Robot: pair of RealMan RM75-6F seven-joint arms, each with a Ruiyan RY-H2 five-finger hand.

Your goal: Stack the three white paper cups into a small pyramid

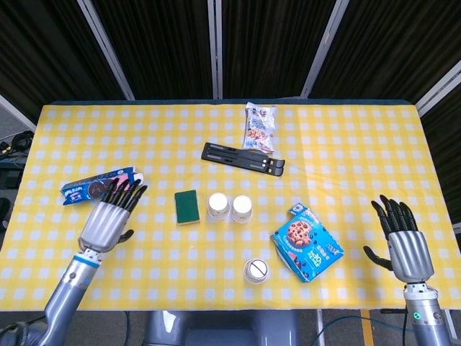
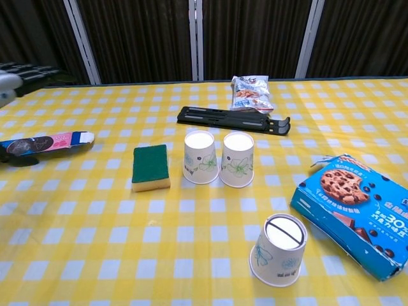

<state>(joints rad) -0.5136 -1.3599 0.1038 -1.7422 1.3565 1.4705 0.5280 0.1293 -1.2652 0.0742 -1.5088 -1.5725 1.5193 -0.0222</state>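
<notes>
Two white paper cups stand upside down side by side mid-table, the left cup (image 1: 218,207) (image 2: 200,157) touching or nearly touching the right cup (image 1: 241,208) (image 2: 237,159). A third cup (image 1: 256,271) (image 2: 278,248) stands upside down alone near the front edge. My left hand (image 1: 109,220) hovers open at the left, well away from the cups, fingers spread; only its fingertips (image 2: 25,70) show in the chest view. Over the right front corner my right hand (image 1: 403,244) is open and holds nothing.
A green sponge (image 1: 187,207) lies left of the cup pair. A blue cookie box (image 1: 307,251) lies right of the lone cup. A black folded stand (image 1: 243,158) and a snack bag (image 1: 259,126) sit behind the cups. A biscuit pack (image 1: 94,186) lies at the left.
</notes>
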